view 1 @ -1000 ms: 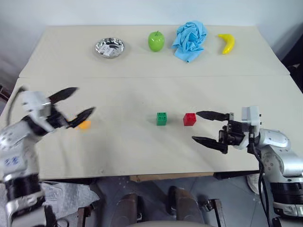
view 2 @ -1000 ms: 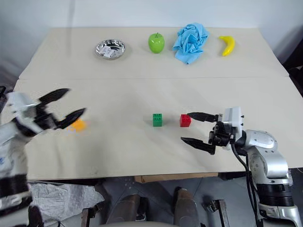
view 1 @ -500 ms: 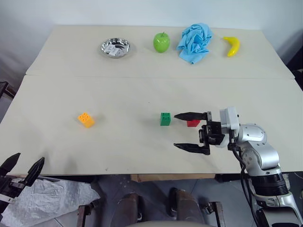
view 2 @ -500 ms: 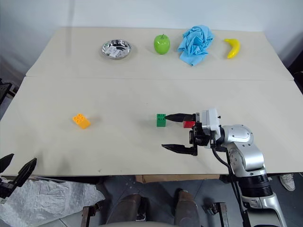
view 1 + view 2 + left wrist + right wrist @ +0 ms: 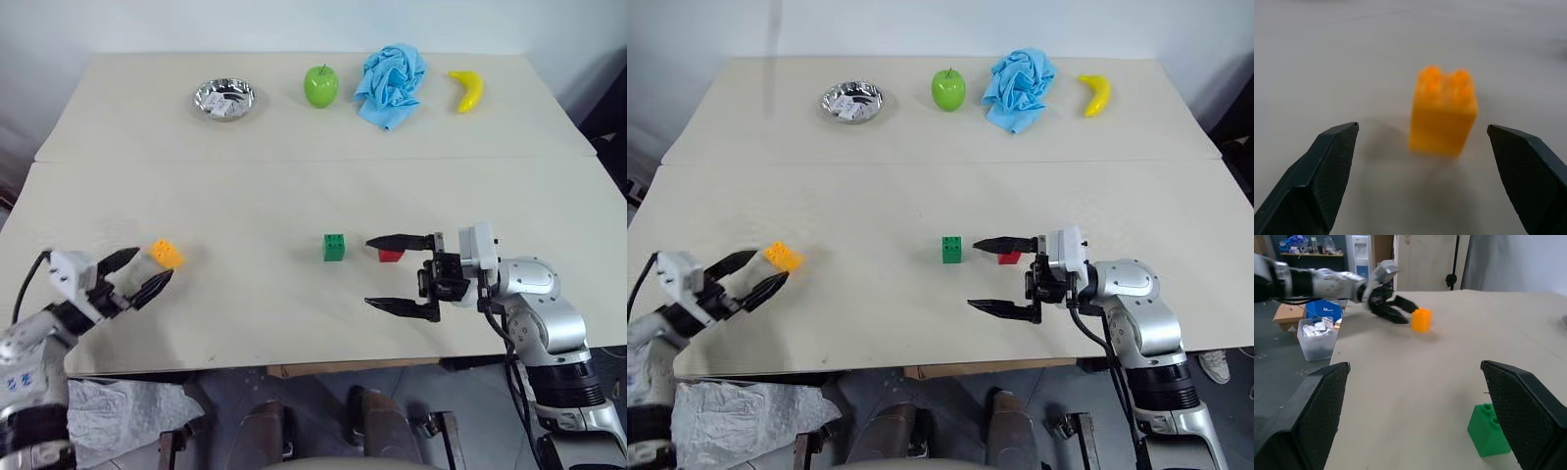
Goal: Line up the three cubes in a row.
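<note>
The orange cube (image 5: 167, 255) stands at the table's left, just ahead of my left gripper (image 5: 154, 264), which is open with its fingertips on either side of it, not touching (image 5: 1444, 111). Near the middle sits the green cube (image 5: 334, 247), and the red cube (image 5: 390, 256) lies a little to its right. My right gripper (image 5: 368, 272) is open and points left. Its far finger crosses in front of the red cube and hides part of it, with its tip close to the green cube (image 5: 1489, 436).
Along the far edge stand a metal bowl (image 5: 224, 98), a green apple (image 5: 320, 85), a crumpled blue cloth (image 5: 390, 83) and a banana (image 5: 468, 90). A seam (image 5: 294, 159) runs across the table. The front edge lies close under both grippers.
The left gripper dipped below the table's front edge, then came back low with the orange cube between its fingertips. The right gripper slid left past the red cube. The camera shifted.
</note>
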You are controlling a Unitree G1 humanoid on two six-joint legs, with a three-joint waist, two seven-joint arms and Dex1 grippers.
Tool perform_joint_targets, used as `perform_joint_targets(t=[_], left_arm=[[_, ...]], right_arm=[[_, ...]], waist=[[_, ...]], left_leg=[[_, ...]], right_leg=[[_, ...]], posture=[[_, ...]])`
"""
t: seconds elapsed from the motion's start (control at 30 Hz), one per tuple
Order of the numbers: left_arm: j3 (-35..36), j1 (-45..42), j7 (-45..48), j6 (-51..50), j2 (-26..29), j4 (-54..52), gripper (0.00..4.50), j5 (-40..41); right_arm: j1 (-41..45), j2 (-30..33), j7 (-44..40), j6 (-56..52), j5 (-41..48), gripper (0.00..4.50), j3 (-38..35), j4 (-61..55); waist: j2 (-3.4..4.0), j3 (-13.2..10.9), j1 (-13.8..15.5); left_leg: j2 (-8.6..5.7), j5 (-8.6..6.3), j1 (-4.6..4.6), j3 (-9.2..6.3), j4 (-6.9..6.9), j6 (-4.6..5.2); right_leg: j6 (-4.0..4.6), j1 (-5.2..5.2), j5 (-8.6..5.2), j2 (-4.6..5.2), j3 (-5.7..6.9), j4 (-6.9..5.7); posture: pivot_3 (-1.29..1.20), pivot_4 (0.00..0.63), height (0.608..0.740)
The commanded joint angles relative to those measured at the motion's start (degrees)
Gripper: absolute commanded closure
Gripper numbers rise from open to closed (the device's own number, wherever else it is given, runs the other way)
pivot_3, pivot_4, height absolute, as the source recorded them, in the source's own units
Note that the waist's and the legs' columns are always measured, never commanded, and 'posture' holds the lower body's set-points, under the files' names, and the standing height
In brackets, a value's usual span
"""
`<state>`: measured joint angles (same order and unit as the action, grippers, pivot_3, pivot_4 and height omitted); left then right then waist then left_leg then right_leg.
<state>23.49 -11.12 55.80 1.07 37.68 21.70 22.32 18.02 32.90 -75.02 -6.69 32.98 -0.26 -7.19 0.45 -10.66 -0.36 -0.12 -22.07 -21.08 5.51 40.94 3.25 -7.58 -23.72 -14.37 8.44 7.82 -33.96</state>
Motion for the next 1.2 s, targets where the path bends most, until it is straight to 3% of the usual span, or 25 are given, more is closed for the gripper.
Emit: perform_joint_targets(t=[0.03, 0.37, 0.57, 0.67, 0.8, 1.0, 1.2], left_arm=[[-0.98, -2.98, 0.61, 2.86, 1.82, 4.43, 0.20, -1.53], [-4.93, -6.60, 10.40, 2.05, 5.24, 5.87, 3.01, -0.56], [-14.82, -18.26, 21.06, 2.27, 4.01, 7.17, 3.00, -2.55], [-20.21, -28.32, 24.77, 10.11, -1.11, 15.66, 3.00, -6.56], [-24.63, -35.65, 30.19, 16.62, -5.26, 27.42, 3.00, -10.36], [-26.54, -43.95, 29.96, 23.08, -10.35, 41.93, 3.00, -14.68], [-25.86, -47.57, 27.31, 25.09, -12.78, 48.05, 3.00, -16.97]], right_arm=[[-1.93, 0.90, 1.22, -0.04, 0.62, 0.00, -1.59, -3.56], [-6.04, 2.01, 3.94, 0.31, 0.60, 0.00, -3.15, -5.70], [-7.93, 3.49, 4.77, 0.61, 0.71, 0.00, -5.68, -5.41], [-9.12, 4.33, 4.56, 0.96, 0.61, 0.00, -7.01, -5.02], [-10.23, 5.21, 4.78, 1.62, 0.10, 0.00, -8.14, -5.10], [-15.05, 5.88, 7.30, 1.42, 0.53, 0.00, -11.89, -8.08], [-19.99, 5.33, 9.30, 1.39, 1.85, 0.00, -15.12, -10.14]], waist=[[0.00, 0.00, 0.00], [-0.01, -0.01, 0.31], [-0.01, 0.00, 1.18], [-0.01, 0.00, 1.69], [-0.02, 0.00, 0.94], [-0.07, -0.03, 0.27], [-0.09, -0.03, 0.54]], left_leg=[[0.00, 0.00, 0.01, 0.00, 0.00, 0.00], [0.04, 0.00, 0.01, 0.02, 0.05, 0.00], [-0.04, 0.02, 0.00, -0.04, 0.13, 0.04], [-0.16, 0.04, 0.00, 0.02, 0.14, 0.06], [-0.20, 0.04, -0.01, 0.42, 0.12, 0.06], [-0.05, 0.06, -0.09, 0.60, 0.06, 0.01], [-0.07, 0.05, -0.09, 0.56, 0.11, 0.02]], right_leg=[[0.00, 0.00, 0.00, 0.00, 0.00, 0.00], [0.00, 0.02, 0.00, -0.03, -0.02, 0.00], [-0.02, 0.11, 0.01, 0.00, -0.02, 0.00], [-0.04, 0.12, 0.02, -0.03, -0.01, 0.02], [-0.04, 0.12, 0.02, -0.21, -0.01, 0.11], [-0.04, 0.08, 0.01, -0.38, -0.01, 0.22], [-0.08, 0.09, 0.03, -0.31, -0.05, 0.19]], posture=[[0.00, 0.150, 0.740], [0.00, 0.150, 0.740], [0.00, 0.150, 0.740], [0.00, 0.150, 0.740], [0.00, 0.150, 0.740], [0.00, 0.150, 0.740], [0.00, 0.150, 0.740]])
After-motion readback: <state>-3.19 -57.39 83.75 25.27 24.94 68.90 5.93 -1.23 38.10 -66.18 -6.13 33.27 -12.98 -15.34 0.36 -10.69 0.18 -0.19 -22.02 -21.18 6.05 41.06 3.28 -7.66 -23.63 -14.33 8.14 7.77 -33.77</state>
